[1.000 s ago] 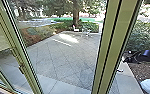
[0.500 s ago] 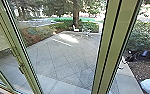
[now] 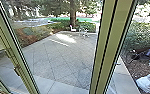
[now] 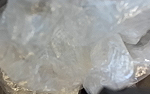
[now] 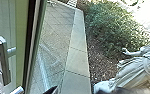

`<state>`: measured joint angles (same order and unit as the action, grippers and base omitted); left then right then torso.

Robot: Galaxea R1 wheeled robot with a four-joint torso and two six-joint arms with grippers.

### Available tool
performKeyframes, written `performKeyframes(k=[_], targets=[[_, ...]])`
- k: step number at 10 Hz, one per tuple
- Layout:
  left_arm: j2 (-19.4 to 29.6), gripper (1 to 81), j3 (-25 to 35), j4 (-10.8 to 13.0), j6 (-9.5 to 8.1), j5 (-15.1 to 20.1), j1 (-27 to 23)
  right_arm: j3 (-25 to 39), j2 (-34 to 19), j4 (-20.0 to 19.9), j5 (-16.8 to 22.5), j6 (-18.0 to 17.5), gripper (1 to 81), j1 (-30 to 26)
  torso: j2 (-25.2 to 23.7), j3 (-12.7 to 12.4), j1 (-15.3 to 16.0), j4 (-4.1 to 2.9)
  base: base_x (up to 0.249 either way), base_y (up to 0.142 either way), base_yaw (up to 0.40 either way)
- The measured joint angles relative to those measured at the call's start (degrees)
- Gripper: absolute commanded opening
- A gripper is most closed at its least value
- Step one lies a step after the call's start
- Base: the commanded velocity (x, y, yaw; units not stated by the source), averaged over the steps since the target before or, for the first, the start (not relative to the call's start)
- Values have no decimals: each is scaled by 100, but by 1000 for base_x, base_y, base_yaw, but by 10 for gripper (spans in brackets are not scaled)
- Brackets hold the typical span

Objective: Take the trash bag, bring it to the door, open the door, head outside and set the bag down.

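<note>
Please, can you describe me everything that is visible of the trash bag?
The trash bag is seen close up in the left wrist view. It looks like thin, whitish, partly see-through plastic, loosely crumpled, with many folds and wrinkles and bright glints where light catches it. Its outer edge curves unevenly. Faint yellowish-brown tints appear in places, but any contents cannot be made out. What supports it, I cannot tell.

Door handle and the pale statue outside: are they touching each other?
Apart. The right wrist view shows the door handle and statue well separated, with paving visible between them.
</note>
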<state>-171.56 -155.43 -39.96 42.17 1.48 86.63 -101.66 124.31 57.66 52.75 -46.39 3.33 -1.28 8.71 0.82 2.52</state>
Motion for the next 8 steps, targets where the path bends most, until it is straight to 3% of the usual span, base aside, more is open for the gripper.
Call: performKeyframes(k=[2, 3, 4, 7, 8], targets=[[-2, 10, 2, -44, 0, 1, 13, -284, -5, 155, -50, 174, 811, 0, 0, 0, 0, 0, 0, 0, 0], [-2, 10, 2, -59, 0, 1, 15, -410, -2, 240, -99, 286, 811, 9, 0, 0, 0, 37, 0, 0, 0], [-2, 10, 2, -78, 0, 1, 39, -485, 0, 308, -188, 341, 811, 35, 0, 0, 0, 138, 0, 0, 0], [-2, 10, 0, -105, 0, 4, 41, -925, -24, 350, -514, 480, 811, 232, 0, 0, 0, 555, 0, 0, 0], [0, 10, 0, -113, 0, 1, 37, -1056, -46, 352, -590, 524, 811, 297, 0, 0, 0, 621, 0, 0, 0]])
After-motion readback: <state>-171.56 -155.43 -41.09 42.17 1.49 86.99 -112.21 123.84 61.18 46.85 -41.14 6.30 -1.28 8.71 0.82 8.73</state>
